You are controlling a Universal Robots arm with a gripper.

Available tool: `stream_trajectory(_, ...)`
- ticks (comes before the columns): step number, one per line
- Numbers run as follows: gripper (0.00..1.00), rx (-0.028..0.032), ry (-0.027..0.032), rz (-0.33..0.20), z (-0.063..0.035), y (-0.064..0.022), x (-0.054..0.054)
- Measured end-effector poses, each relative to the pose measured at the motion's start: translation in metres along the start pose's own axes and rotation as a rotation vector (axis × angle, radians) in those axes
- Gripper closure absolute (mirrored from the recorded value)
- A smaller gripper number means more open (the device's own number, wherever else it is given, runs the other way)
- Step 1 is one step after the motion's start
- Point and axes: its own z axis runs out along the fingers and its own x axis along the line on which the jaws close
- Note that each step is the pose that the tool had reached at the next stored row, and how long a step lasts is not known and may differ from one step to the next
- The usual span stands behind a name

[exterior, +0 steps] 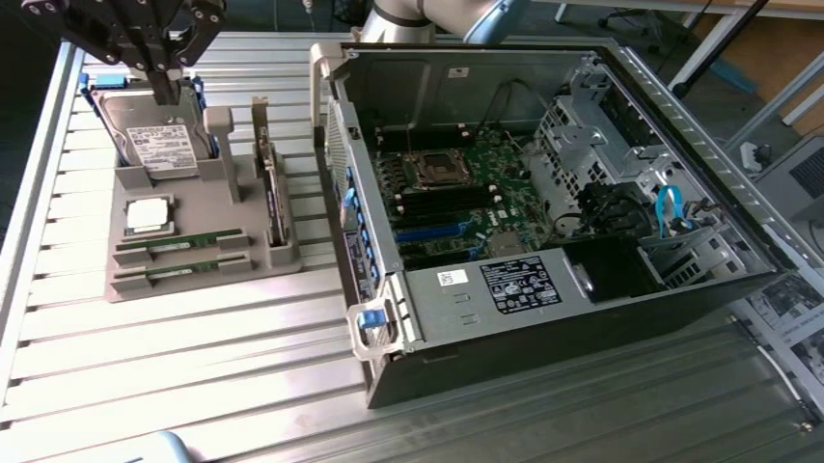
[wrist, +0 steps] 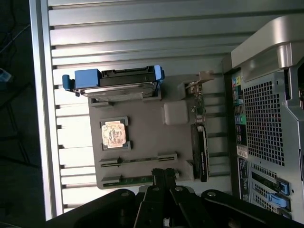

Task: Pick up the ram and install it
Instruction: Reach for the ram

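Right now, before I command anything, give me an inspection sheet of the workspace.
Surface: slatted metal table, gray holder on it.
Job's things: one ram stick and second ram stick, both seated in holder slots; open computer case beside.
Clutter: hard drive, processor chip, upright card in holder.
Grippers: gripper shut, empty, above the holder.
Cables: blue cable inside case.
Surroundings: printed sheets at the exterior view's right.

The slatted metal tabletop (exterior: 168, 357) carries a grey parts holder (exterior: 219, 217) toward the exterior view's left edge. An open computer case (exterior: 541, 338) stands just beside it. A pale object (exterior: 161, 446), perhaps resting there too, is at the edge nearest the exterior camera.
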Motion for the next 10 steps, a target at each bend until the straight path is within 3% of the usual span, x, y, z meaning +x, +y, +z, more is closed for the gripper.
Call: stream_trajectory(10,0.89,0.0000,0.0000,0.000,-0.0001,-0.0005,0.0071)
